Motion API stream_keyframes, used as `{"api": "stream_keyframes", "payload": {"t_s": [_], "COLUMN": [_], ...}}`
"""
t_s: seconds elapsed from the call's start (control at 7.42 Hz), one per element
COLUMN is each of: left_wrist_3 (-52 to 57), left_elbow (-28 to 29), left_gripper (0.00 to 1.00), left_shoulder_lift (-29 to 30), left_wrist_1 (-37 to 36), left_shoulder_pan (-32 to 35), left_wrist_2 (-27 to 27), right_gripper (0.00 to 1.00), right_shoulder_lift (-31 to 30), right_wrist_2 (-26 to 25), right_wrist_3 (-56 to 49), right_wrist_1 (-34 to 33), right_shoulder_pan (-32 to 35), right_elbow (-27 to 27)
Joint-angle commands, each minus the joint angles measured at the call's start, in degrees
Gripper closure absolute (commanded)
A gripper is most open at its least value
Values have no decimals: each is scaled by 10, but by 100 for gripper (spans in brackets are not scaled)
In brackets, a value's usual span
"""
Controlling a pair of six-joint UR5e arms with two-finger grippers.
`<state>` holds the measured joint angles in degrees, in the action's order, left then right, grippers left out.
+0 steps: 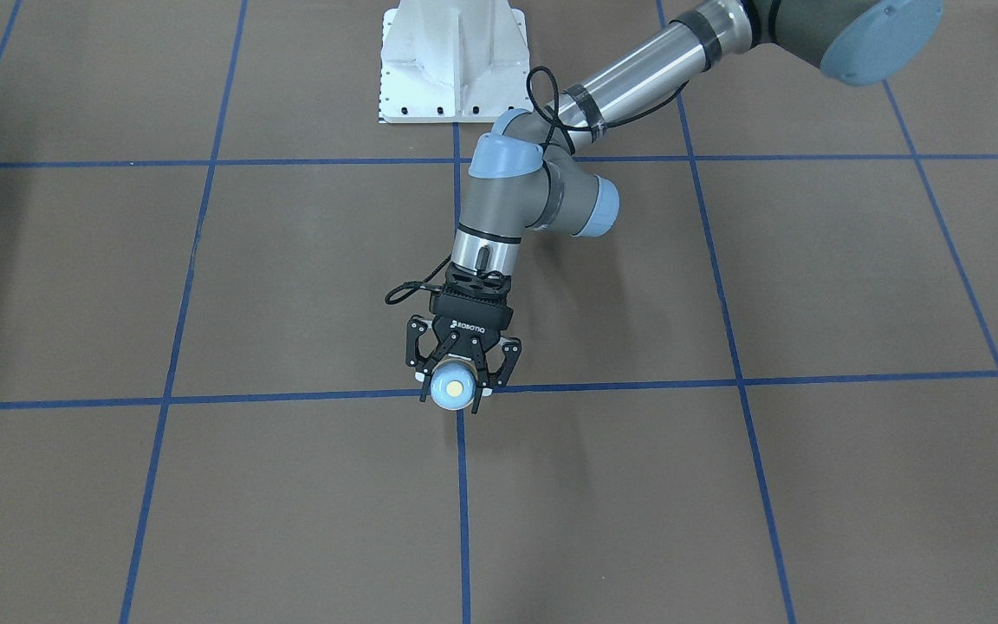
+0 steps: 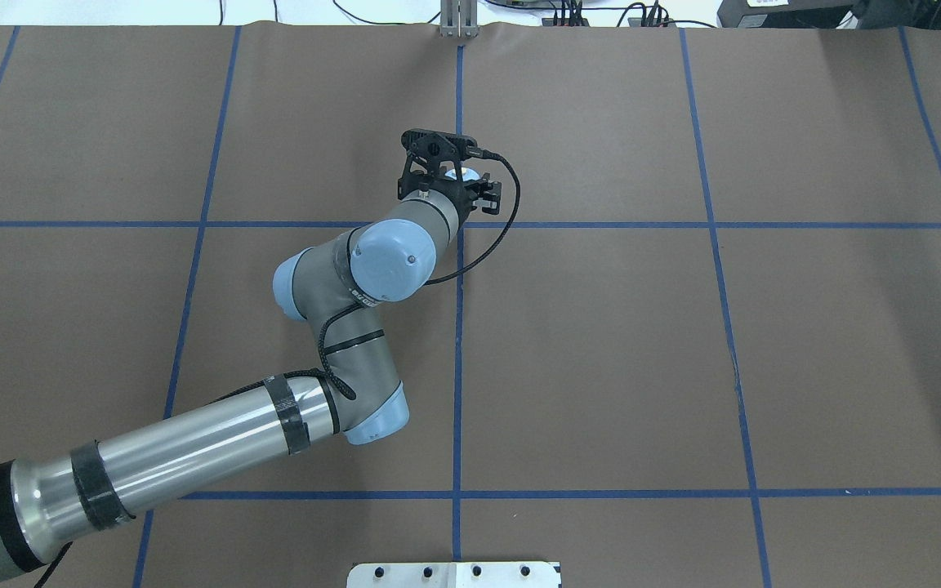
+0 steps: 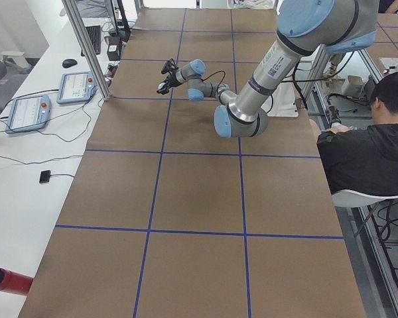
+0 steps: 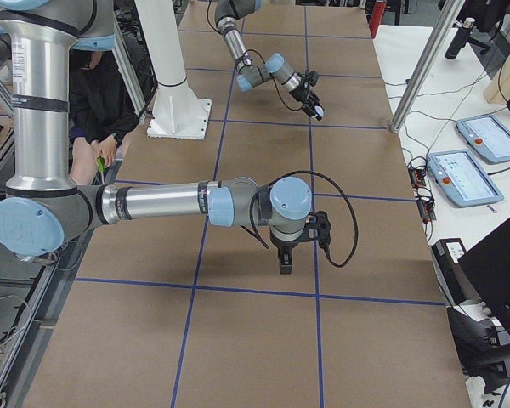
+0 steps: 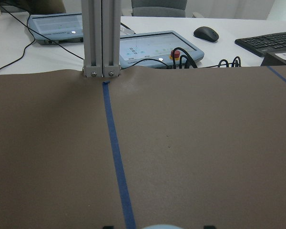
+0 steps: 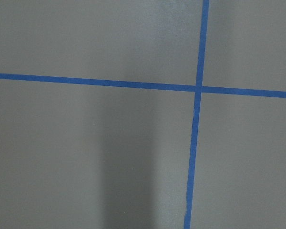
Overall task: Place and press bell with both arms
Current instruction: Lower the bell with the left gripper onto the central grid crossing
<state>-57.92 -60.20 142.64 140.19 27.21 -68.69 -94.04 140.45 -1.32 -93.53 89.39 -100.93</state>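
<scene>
The light-blue bell (image 1: pixel 453 387) with its cream button sits between the fingers of my left gripper (image 1: pixel 456 390), over a crossing of blue tape lines at the table's middle. The fingers stand against its two sides, so the gripper is shut on it. I cannot tell whether the bell touches the table. In the overhead view the gripper (image 2: pixel 448 175) mostly hides it. Its top shows at the bottom edge of the left wrist view (image 5: pixel 159 227). My right gripper (image 4: pixel 283 265) points down well above the table in the exterior right view, far from the bell. I cannot tell whether it is open or shut.
The white pedestal base (image 1: pixel 453 61) stands at the robot's side of the table. An aluminium post (image 5: pixel 101 38) and control tablets (image 5: pixel 157 47) stand beyond the far edge. A seated person (image 3: pixel 365 152) is beside the table. The right wrist view shows bare brown table with tape lines.
</scene>
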Motion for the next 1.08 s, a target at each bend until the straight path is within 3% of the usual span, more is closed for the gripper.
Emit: {"api": "stream_keyframes", "payload": {"t_s": [0.0,0.94], "left_wrist_3": [0,0], "left_elbow": [18,41], "left_gripper": [100,100], "left_shoulder_lift": [9,6], "left_wrist_1": [0,3], "left_shoulder_pan": [-3,-5], "left_wrist_2": [-3,16], "right_gripper": [0,0], "right_shoulder_lift": [0,0], "right_wrist_2": [3,4], "right_wrist_3": [1,1], "right_wrist_1": [0,1], "right_shoulder_pan": [0,0], "right_elbow": [-2,-2]}}
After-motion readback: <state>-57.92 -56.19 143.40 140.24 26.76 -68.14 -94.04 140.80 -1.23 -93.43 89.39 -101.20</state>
